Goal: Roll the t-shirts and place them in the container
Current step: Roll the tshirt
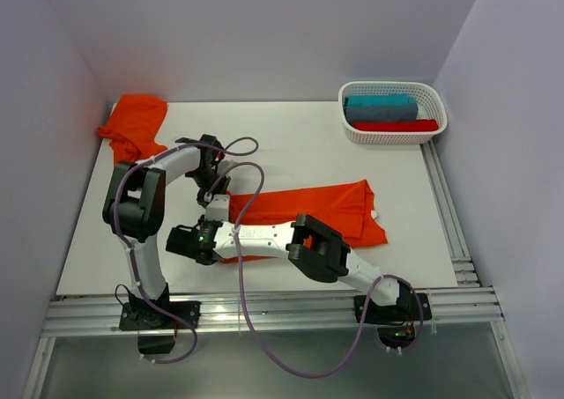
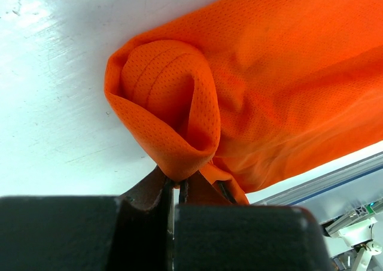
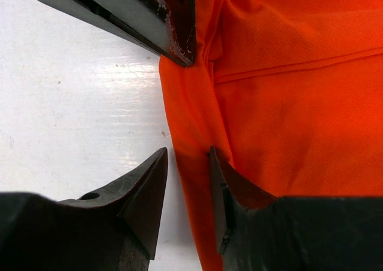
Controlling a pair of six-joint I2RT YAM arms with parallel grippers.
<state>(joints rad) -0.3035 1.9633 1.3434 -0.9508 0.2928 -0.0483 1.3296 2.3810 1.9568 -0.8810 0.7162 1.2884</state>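
In the clamped left gripper (image 2: 179, 186), the rolled end of a soft orange t-shirt (image 2: 287, 73) is pinched. Its edge is straddled by the half-open right gripper (image 3: 188, 163), nothing held.

No text, label, brand, number or sign can be read in any of the views.
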